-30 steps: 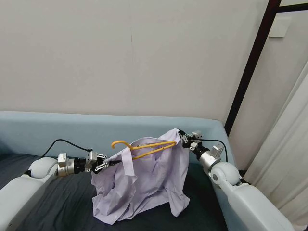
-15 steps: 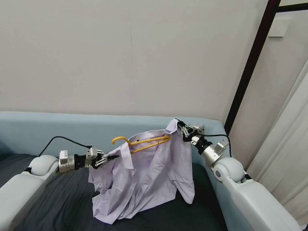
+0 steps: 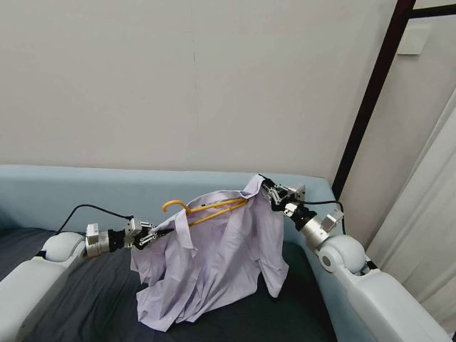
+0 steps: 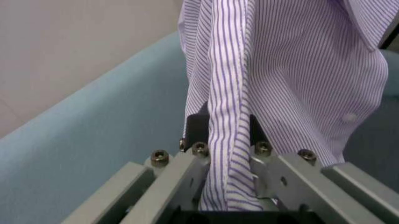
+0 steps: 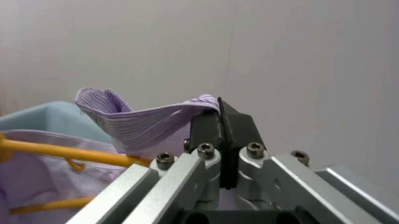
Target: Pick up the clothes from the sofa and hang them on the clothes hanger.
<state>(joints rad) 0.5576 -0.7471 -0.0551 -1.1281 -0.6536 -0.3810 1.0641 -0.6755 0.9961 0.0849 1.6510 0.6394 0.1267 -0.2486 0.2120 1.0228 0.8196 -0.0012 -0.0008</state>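
Your left gripper (image 3: 157, 233) at 8 o'clock and right gripper (image 3: 263, 189) at 2 pinch the shirt (image 3: 228, 249) to spread it over the hanger (image 3: 217, 206).

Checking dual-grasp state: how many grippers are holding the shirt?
2. The left gripper pinches the purple striped fabric shirt at its left edge; the right gripper pinches its top right corner, beside the yellow plastic hanger.
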